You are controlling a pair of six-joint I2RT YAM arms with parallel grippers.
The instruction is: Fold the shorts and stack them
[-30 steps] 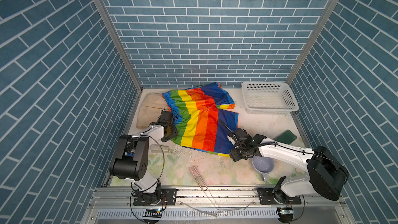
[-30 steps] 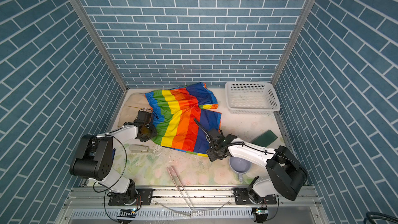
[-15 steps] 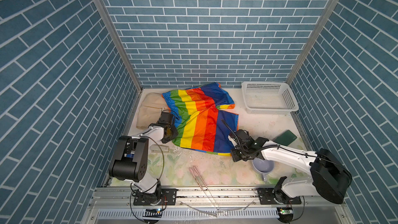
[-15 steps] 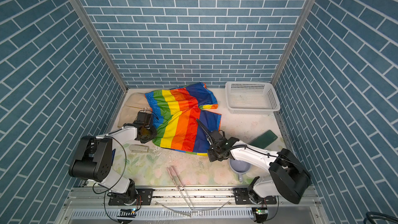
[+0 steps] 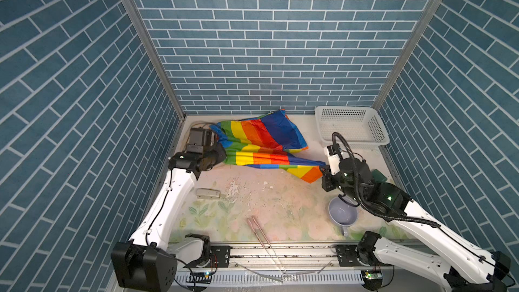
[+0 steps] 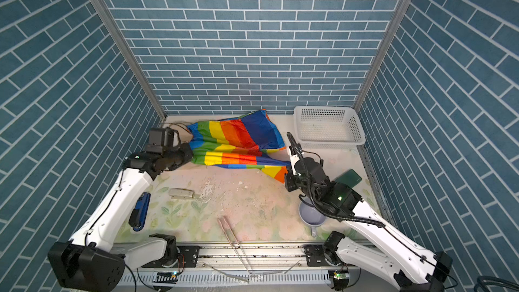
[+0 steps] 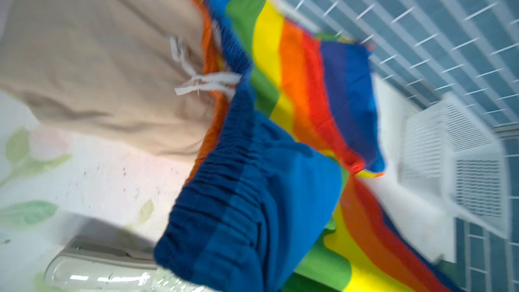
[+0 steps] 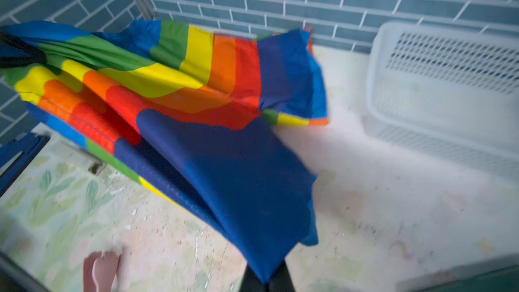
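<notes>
The rainbow-striped shorts (image 5: 261, 147) hang stretched between my two grippers, their front half lifted off the table; the back leg (image 6: 247, 133) still lies near the rear wall. My left gripper (image 5: 221, 155) is shut on the gathered blue waistband (image 7: 238, 214), which hides its jaws in the left wrist view. My right gripper (image 8: 266, 283) is shut on a blue hem corner (image 8: 252, 206), and shows at the right end of the shorts in a top view (image 6: 289, 170). The beige shorts (image 7: 98, 66) lie flat beyond the white drawstring (image 7: 202, 82), mostly hidden behind my left arm in both top views.
A white basket (image 5: 351, 127) stands at the back right. A lilac mug (image 5: 342, 214) sits under my right arm, with a dark green flat object (image 6: 349, 178) beside it. Pink tongs (image 5: 259, 231), a beige stapler (image 5: 207, 193) and a blue stapler (image 6: 141, 210) lie toward the front.
Both grippers closed on the rainbow shorts, which lay flat before. Both arms then rose, lifting the near half and pulling it taut between them.
</notes>
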